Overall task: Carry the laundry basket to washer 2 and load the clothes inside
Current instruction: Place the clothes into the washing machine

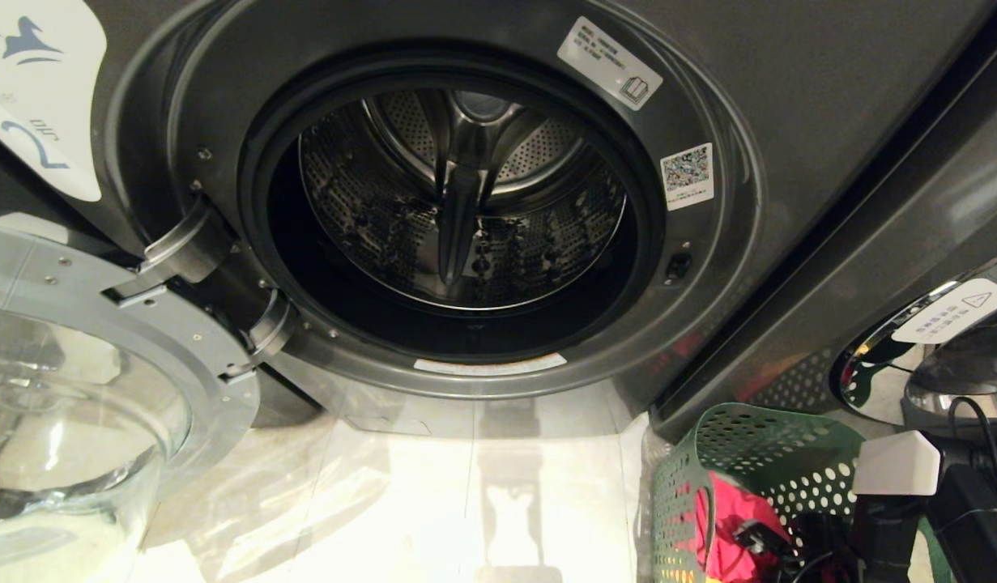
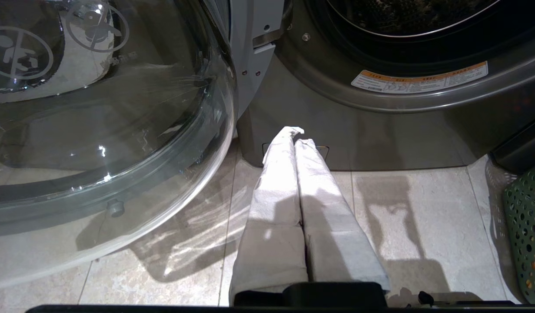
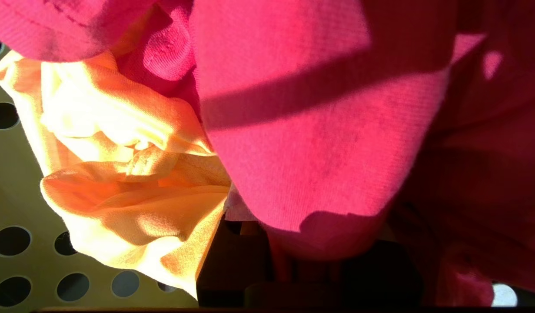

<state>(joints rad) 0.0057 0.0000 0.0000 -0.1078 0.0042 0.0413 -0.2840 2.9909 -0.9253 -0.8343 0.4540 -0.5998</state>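
Head view: right pincer (image 1: 757,538) is down inside the green basket (image 1: 757,441), its grip hidden by pink cloth (image 3: 319,130). Left pincer (image 2: 295,134) is clenched beside the open washer (image 1: 466,227).

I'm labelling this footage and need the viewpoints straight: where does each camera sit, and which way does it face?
Head view: low on the robot's head, facing washer 2, whose door is open; the right arm reaches into the laundry basket.
Left wrist view: behind the shut left gripper, facing the floor before the washer.
Right wrist view: inside the basket, pressed against the pink garment and the yellow garment.
Head and left wrist views share the washer, door and basket.
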